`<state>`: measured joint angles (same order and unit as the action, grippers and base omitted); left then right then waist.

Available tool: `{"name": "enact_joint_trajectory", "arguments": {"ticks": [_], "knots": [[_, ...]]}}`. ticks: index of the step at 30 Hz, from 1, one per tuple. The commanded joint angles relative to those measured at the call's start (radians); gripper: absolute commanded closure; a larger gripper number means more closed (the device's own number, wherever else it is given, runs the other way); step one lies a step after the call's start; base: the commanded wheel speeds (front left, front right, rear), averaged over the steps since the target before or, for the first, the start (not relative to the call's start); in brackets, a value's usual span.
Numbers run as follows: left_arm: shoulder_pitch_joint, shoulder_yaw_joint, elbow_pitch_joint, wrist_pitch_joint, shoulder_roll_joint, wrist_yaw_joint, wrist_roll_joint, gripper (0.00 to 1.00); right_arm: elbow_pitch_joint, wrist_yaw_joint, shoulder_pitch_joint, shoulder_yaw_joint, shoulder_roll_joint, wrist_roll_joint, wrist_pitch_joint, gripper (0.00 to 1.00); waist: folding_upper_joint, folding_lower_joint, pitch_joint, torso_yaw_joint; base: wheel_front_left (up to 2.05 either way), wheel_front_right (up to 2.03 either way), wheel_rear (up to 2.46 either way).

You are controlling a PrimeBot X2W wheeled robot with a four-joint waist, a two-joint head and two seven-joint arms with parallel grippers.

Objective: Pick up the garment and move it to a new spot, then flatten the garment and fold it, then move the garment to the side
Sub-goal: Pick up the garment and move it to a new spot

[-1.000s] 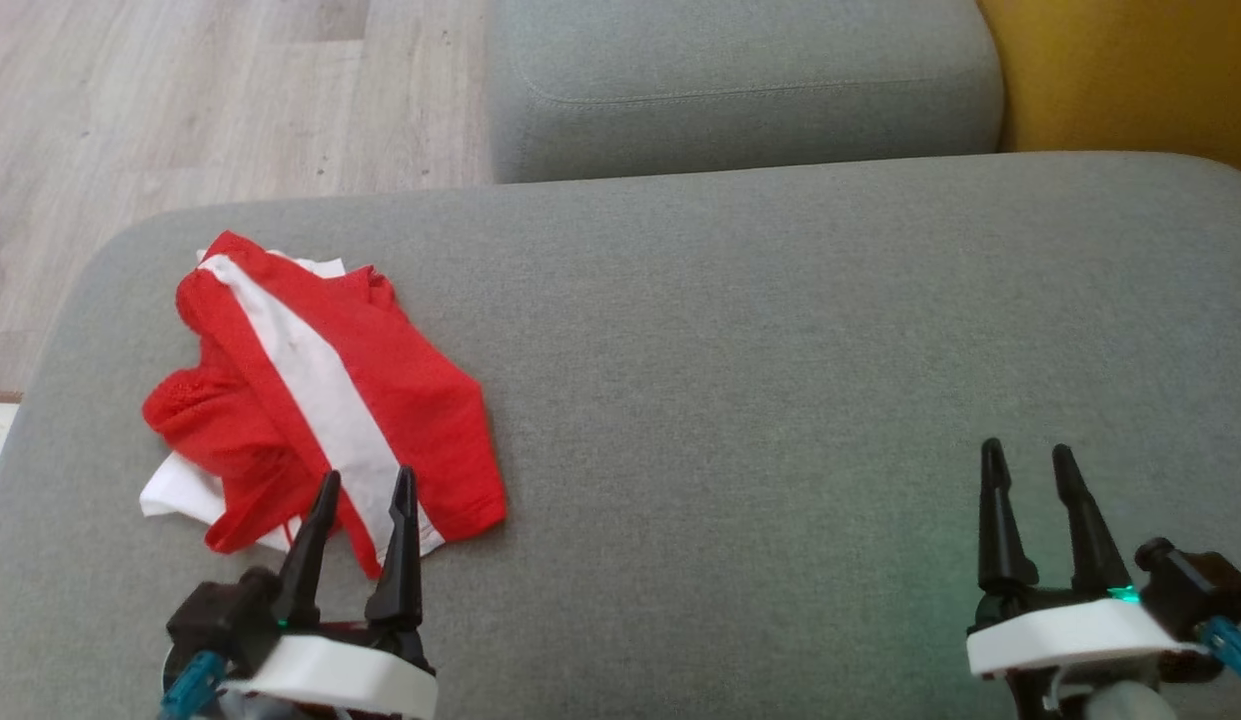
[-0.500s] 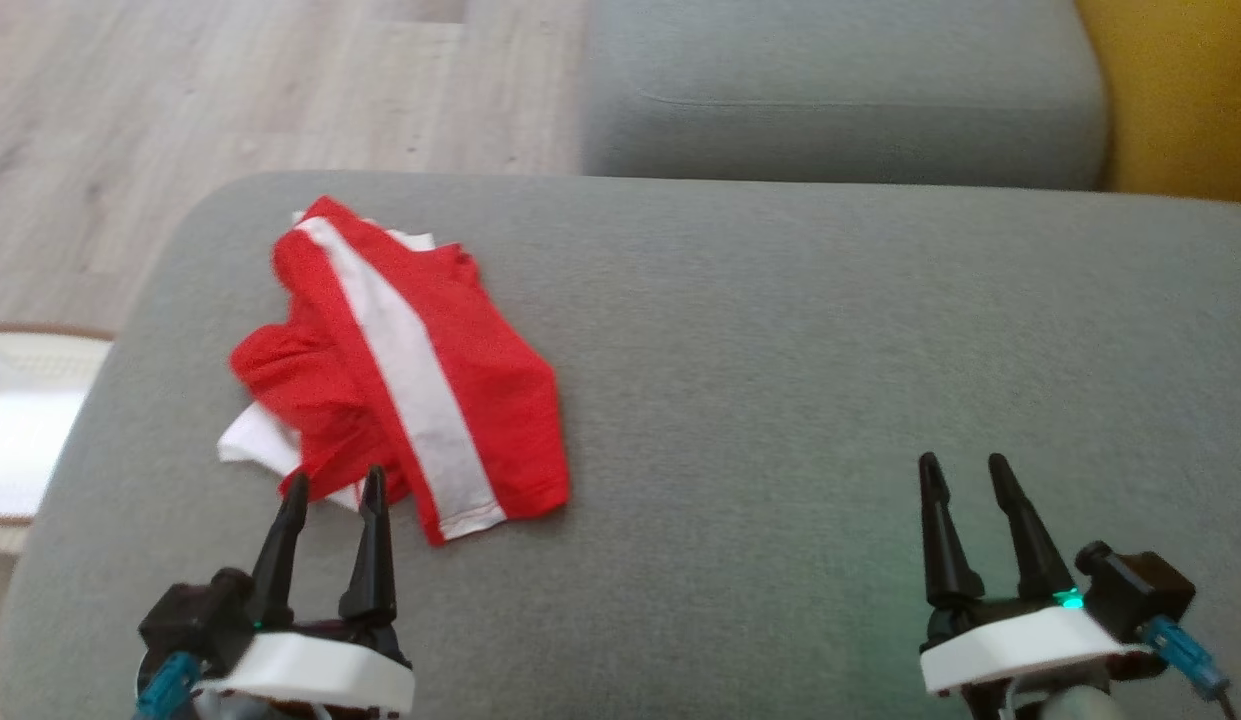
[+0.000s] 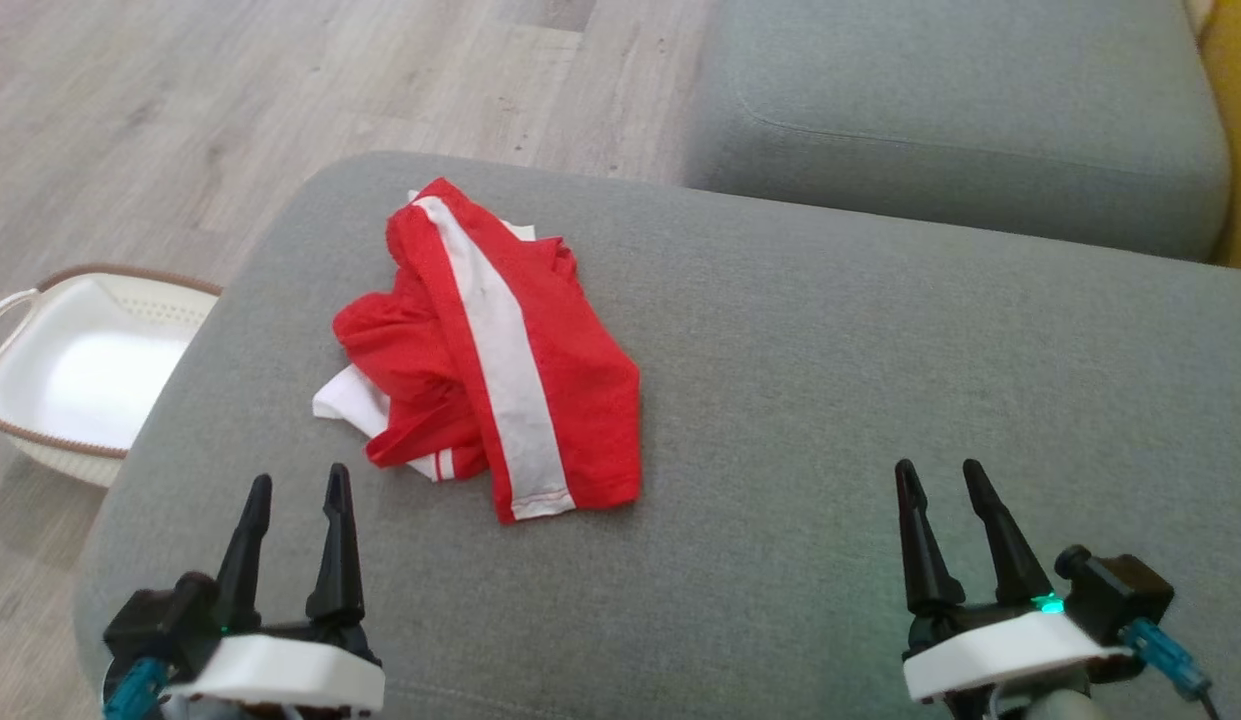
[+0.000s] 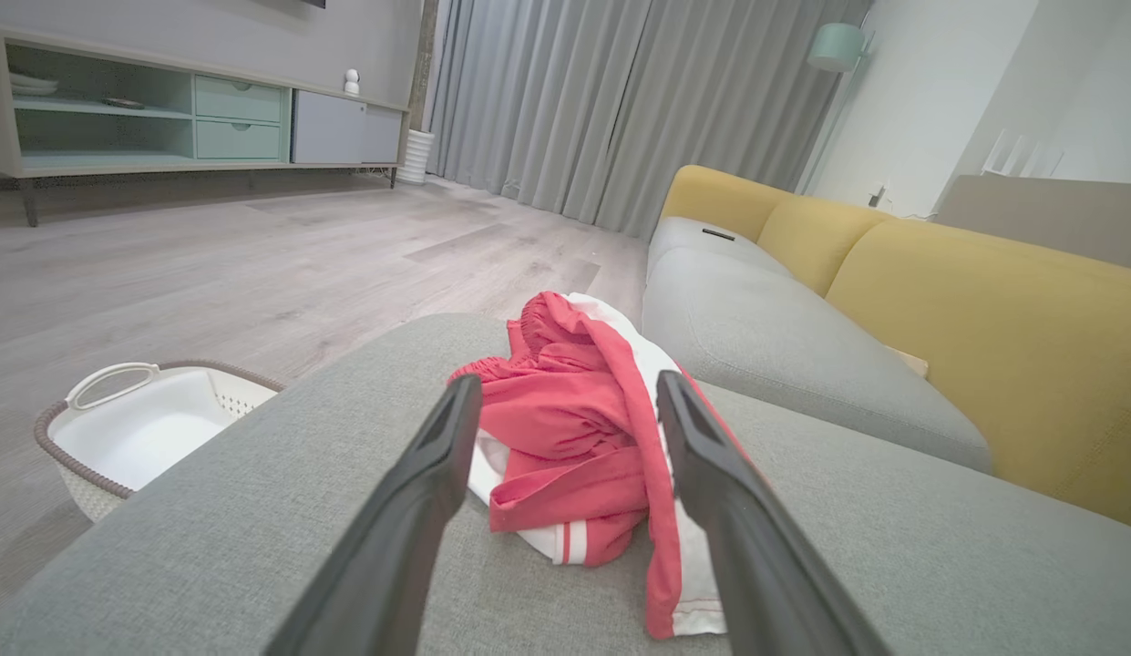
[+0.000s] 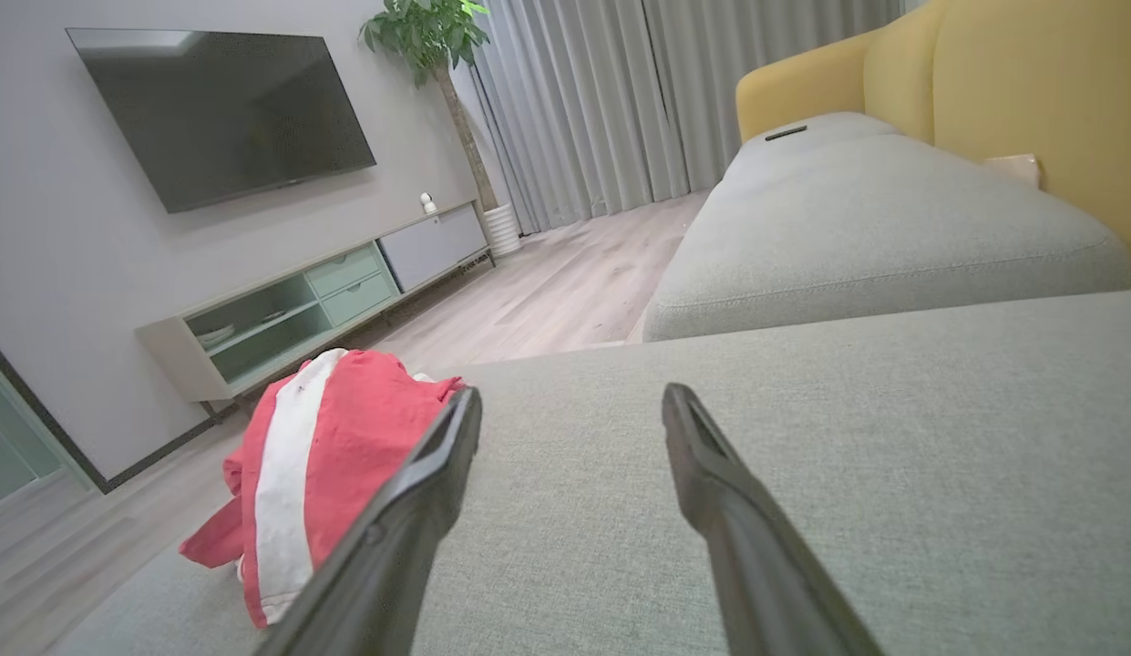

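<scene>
The crumpled red fabric garment (image 3: 490,350), crossed by a broad white stripe and with white cloth peeking out beneath, lies in a loose heap on the wide grey fabric seat cushion (image 3: 880,380), toward its far left corner and near the rounded edge. It looks like a pair of shorts, with a hemmed leg opening pointing back at the robot. Nearest to it is the left gripper (image 3: 299,477), hovering low just short of the heap's near edge, its two dark fingers spread apart with nothing between them; in the left wrist view the heap sits framed between them. The right gripper (image 3: 938,467) hangs well apart to the right over bare cushion, fingers likewise spread and empty. The step in hand appears to be the first pickup. To do it well, I would bring the left fingers down over a raised fold rather than the flat striped panel, pinch several layers so the white underside comes up too, and lift straight before carrying it rightward to the open middle of the cushion. Off the cushion's left edge a white plastic brown-rimmed basket (image 3: 130,310) stands on the pale wooden floor (image 3: 180,100), so dragged cloth could slip over that side.
</scene>
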<state>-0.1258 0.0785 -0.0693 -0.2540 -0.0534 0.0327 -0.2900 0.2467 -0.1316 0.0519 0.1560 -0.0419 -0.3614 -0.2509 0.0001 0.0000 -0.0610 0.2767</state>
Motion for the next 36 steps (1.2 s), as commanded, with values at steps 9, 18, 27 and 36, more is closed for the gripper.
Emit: {"name": "enact_joint_trajectory", "arguments": {"ticks": [9,18,27,36], "knots": [[0.066,-0.08,0.003,-0.008,0.003,0.027,0.07,0.0,-0.03,0.001,-0.035,0.026,-0.008,-0.006,-0.011,0.0,-0.0001,0.0,0.042,-0.016,0.0,0.0,0.0],[0.365,-0.039,-0.191,0.023,-0.134,0.089,0.137,0.0,-0.047,0.001,-0.098,-0.042,-0.008,0.035,-0.011,0.0,-0.0001,0.0,0.181,-0.075,0.0,0.0,0.0],[0.748,0.046,-0.413,0.304,-0.266,0.097,0.05,0.0,-0.058,0.001,-0.171,-0.054,-0.008,0.048,-0.011,0.0,-0.0001,0.0,0.305,-0.152,0.0,0.0,0.0],[0.944,0.142,-0.576,0.48,-0.348,0.098,-0.106,0.0,-0.056,0.001,-0.215,-0.036,-0.008,0.028,-0.011,0.0,-0.0001,0.0,0.374,-0.211,0.0,0.0,0.0]]}}
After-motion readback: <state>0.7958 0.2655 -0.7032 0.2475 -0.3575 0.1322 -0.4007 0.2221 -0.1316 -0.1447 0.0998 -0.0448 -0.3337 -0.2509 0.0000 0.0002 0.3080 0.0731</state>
